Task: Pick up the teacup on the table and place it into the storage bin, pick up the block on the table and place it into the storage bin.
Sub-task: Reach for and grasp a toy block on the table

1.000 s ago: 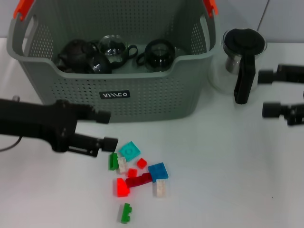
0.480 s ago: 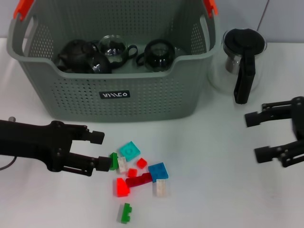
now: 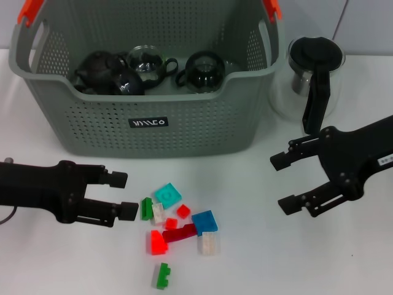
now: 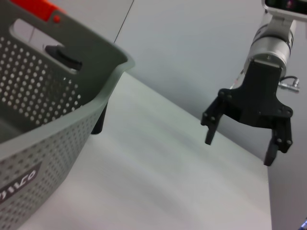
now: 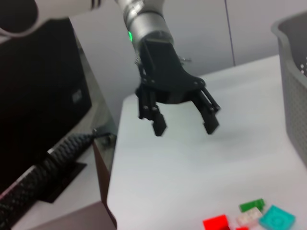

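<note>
The storage bin (image 3: 147, 123) stands at the back and holds glass teacups (image 3: 147, 61) (image 3: 206, 70) and dark pots. On the table in front of it lies a scatter of blocks: teal (image 3: 167, 195), blue (image 3: 204, 221), red (image 3: 157, 243) and green (image 3: 146, 209). My left gripper (image 3: 124, 195) is open, well above the table, its fingertips just left of that green block. To the right of the blocks, my right gripper (image 3: 281, 184) hangs open and holds nothing. The left wrist view shows the right gripper (image 4: 238, 151). The right wrist view shows the left gripper (image 5: 185, 129).
A glass pitcher (image 3: 313, 80) with a black lid and handle stands right of the bin, behind my right arm. The bin wall (image 4: 62, 110) fills one side of the left wrist view. Another green block (image 3: 162, 275) lies near the front edge.
My right arm has swung left and forward, from beside the pitcher out over the table. My left gripper has dropped toward the front, level with the green block. Both stay open.
</note>
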Motion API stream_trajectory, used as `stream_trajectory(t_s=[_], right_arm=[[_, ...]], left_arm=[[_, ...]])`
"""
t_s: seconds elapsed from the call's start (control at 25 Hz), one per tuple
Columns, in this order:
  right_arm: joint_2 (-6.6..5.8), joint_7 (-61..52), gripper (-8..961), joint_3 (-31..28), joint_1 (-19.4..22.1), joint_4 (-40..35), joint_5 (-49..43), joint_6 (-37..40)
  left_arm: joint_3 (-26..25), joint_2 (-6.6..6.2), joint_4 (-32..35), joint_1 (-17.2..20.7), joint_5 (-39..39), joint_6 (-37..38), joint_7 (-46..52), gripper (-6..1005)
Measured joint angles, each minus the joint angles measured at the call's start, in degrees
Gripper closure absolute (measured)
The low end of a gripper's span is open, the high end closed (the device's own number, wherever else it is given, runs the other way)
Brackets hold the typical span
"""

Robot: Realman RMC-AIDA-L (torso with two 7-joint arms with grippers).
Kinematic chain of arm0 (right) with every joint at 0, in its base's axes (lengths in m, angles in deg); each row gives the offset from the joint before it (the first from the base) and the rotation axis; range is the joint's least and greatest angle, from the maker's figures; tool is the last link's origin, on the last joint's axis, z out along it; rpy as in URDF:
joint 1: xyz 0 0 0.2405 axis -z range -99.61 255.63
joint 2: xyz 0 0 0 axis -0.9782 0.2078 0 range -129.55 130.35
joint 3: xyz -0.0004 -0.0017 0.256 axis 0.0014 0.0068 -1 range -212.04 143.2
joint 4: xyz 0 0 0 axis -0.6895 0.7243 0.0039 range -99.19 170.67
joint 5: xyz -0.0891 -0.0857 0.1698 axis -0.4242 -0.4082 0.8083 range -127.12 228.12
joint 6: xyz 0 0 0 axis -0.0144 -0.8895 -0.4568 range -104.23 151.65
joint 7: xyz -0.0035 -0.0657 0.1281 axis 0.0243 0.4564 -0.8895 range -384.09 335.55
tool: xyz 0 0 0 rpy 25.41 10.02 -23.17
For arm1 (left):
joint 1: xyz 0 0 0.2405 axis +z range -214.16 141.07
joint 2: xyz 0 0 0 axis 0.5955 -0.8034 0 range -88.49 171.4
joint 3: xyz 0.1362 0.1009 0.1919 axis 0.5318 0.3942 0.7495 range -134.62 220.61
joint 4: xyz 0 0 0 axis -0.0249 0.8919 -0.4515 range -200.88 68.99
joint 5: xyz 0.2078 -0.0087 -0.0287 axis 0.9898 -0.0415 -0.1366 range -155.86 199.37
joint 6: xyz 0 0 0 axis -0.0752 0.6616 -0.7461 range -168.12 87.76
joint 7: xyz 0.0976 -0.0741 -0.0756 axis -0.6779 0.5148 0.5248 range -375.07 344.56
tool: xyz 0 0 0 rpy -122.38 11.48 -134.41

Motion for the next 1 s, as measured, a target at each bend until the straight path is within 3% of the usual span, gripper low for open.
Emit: stream_trajectory(t_s=[0.36, 0.6, 1.0], right_arm=[[2.62, 0.34, 69, 1.26, -2.88, 0.25, -4.56, -3.57], [4.22, -0.04, 71, 5.96, -3.57, 0.0, -5.29, -7.16], [6.04, -0.58, 69, 9.97, -5.9, 0.39, -7.58, -12.1]], left_arm=[[-0.3, -0.09, 0.13, -0.18, 3.79, 0.37, -0.04, 139], [-0.19, -0.05, 0.16, -0.05, 3.18, 0.59, -0.69, 140], [0.76, -0.29, 0.16, -1.05, 3.71, 1.22, -1.57, 139]])
